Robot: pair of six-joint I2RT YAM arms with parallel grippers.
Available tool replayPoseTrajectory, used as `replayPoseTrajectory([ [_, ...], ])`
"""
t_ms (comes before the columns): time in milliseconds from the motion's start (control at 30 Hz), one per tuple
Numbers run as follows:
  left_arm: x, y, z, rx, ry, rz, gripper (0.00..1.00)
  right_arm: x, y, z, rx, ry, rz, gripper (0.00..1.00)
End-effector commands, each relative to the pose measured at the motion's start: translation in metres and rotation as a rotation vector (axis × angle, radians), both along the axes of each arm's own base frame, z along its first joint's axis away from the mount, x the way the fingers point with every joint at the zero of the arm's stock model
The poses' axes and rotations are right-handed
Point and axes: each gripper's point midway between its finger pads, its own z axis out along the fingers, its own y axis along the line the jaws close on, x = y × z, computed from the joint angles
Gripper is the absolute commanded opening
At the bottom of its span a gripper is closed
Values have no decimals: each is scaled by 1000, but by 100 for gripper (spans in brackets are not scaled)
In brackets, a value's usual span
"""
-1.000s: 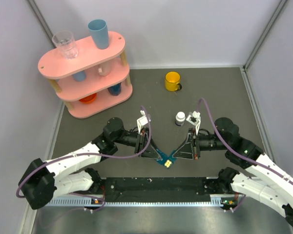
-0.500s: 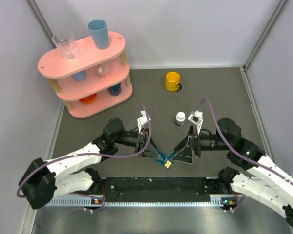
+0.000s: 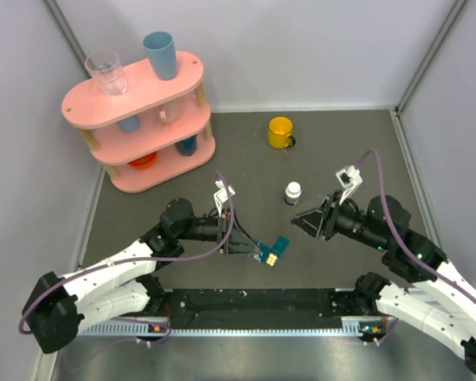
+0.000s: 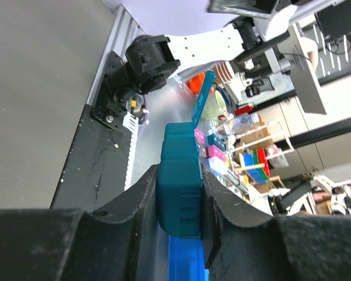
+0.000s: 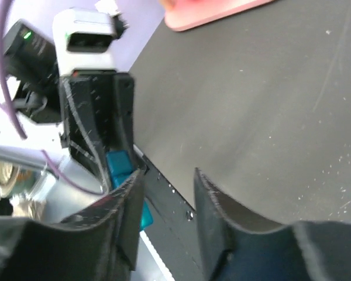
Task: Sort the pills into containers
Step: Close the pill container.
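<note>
Pill box [image 3: 272,255]: a teal strip at about 6 o'clock from the middle of the surface [image 3: 365,159], near its front edge; whether it rested there or was lifted could not be told.
Lid [image 3: 281,240]: one flap stood raised at the box's 1 o'clock end.
Left claw [image 3: 256,251]: reached in from 9 o'clock and was clamped narrow on the pill box's end.
Right claw [image 3: 301,220]: sat at 2 o'clock from the box, clear of it, jaws parted with nothing between them.
Pills [image 3: 268,257]: yellow pills showed in the one open compartment, too small to count; no loose ones could be made out on the surface.
White bottle [image 3: 293,193]: stood upright and capped at 1 o'clock from the box, touched by neither claw.
Done, by judgement: the box was gripped and opened, and one compartment seemed filled.
Left, by judgement: any remaining pills probably sat in the capped bottle; the raised flap was not yet shut.
</note>
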Motion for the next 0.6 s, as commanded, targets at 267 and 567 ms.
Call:
replayPoseTrajectory([
  [267, 12, 5, 10, 2, -47, 118, 0, 26, 14, -7, -62, 48, -46, 0],
  [567, 15, 4, 9, -1, -45, 126, 0, 1, 21, -3, -29, 42, 93, 0],
])
